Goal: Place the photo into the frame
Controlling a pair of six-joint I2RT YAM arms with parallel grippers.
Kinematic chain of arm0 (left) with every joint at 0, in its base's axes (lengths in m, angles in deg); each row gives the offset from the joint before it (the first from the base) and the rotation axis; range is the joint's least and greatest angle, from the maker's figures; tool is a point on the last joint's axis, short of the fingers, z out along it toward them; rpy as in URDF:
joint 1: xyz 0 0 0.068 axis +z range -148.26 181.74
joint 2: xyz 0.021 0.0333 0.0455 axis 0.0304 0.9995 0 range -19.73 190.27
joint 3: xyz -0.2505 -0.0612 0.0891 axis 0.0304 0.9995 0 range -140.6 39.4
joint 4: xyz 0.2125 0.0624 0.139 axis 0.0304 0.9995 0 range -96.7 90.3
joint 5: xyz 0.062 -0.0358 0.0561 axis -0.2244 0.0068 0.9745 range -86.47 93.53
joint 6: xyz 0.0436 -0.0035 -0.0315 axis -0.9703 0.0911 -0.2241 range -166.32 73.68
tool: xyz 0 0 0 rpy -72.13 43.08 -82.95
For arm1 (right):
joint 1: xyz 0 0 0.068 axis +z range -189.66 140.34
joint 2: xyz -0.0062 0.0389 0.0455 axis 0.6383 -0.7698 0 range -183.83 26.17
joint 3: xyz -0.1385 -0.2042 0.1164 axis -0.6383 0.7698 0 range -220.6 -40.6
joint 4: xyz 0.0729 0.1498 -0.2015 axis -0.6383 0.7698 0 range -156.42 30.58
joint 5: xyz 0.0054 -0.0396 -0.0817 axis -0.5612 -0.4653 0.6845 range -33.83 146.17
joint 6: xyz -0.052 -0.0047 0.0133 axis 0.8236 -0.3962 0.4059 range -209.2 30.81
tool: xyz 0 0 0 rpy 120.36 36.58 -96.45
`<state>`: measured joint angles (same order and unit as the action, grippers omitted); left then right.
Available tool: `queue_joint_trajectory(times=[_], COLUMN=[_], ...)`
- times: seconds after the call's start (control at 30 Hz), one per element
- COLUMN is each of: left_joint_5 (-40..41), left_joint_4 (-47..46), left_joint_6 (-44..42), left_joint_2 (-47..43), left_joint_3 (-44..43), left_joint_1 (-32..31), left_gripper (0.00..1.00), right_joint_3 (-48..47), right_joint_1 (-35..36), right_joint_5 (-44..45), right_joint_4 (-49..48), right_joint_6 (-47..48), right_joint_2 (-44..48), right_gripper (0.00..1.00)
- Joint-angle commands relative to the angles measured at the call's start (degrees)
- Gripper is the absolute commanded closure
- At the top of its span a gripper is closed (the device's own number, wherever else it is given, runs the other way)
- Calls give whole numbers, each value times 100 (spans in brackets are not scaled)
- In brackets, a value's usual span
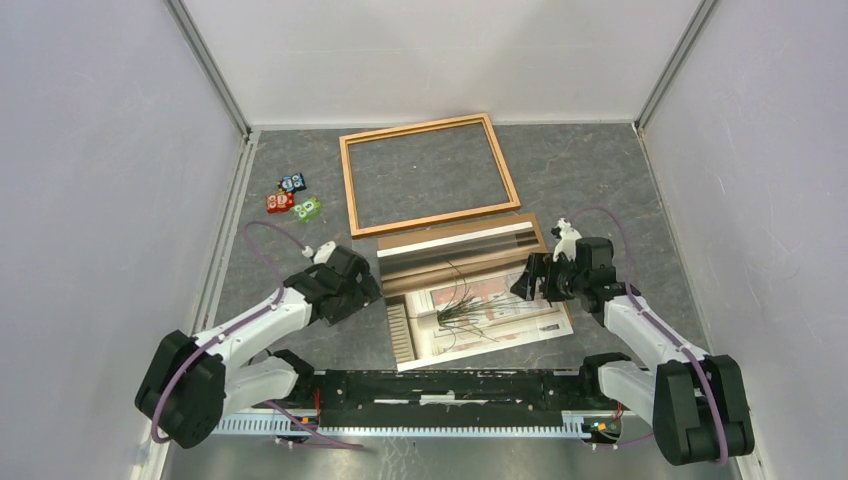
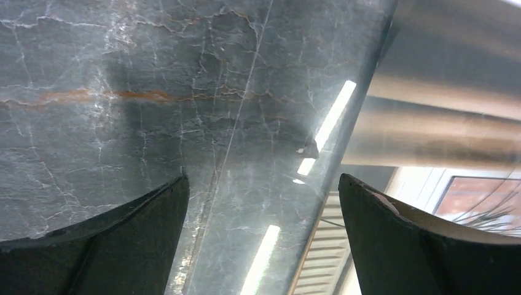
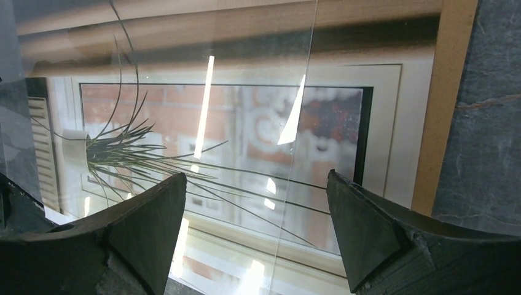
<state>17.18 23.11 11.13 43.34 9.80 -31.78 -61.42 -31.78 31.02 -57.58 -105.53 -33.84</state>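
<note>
1. Left end effector (image 2: 263,178): released, its fingers spread wide with nothing between them. It hangs at the 9 o'clock edge of the photo (image 1: 480,315), one finger over bare tabletop (image 1: 600,180), the other over the print's margin.
2. Right end effector (image 3: 257,174): likewise released and empty, and low over the photo's 3 o'clock part, straddling the plant and window.
3. Photo: lies flat and face up on the tabletop between the two arms, not in the frame (image 1: 349,185).
   - Risk: a thin glossy sheet lying flat gives the fingertips no lip, so they may skate over it or push it along rather than lift it.
   - Risk: a pinch on one edge alone may crease or buckle it.
4. Clear sheet (image 3: 289,123): a transparent pane, judged to lie over part of the print; its edge and glare streaks show in both wrist views.
   - Risk: it may be grasped or dragged in place of the photo.
5. Tan strip (image 3: 451,92): runs along the print's 3 o'clock edge; I cannot tell whether it is a backing board or a border.
6. Frame: an open rectangle lying flat at 12 o'clock of the photo, just beyond it, with tabletop showing through.
   - Risk: the opening looks only slightly larger than the print, so a skewed approach may hang a corner on the rail or nudge the frame away.
7. Small coloured items (image 1: 293,197): at 9 o'clock of the frame, well outside the likely path.
</note>
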Motion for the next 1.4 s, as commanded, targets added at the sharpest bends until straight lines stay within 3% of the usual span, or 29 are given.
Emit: queue_joint_trajectory(times=[0.0, 0.23, 0.73, 0.97, 1.2, 1.37], left_joint_5=[-959, -2376, -3360, -3501, -2911, -2707], left_joint_4=[-546, -1366, -1673, -1879, -1177, -1179], left_joint_6=[-190, -278, 396, 918, 408, 25], left_joint_2=[-11, -310, -2184, -2485, -2486, -2209], left_joint_3=[278, 660, 772, 913, 686, 633], left_joint_1=[582, 1027, 1398, 1423, 1429, 1419], left_gripper=[0, 1, 16, 34, 51, 76], right_joint_3=[134, 193, 278, 242, 193, 48], right_joint_1=[42, 43, 43, 42, 41, 39], right_joint_5=[-40, -389, -526, -512, -402, -253], right_joint_4=[55, -280, -436, -390, -290, -134], right_joint_6=[74, 79, 174, 186, 257, 494], right_joint_2=[-243, -445, -579, -424, -288, -275], right_gripper=[10, 10, 10, 10, 10, 9])
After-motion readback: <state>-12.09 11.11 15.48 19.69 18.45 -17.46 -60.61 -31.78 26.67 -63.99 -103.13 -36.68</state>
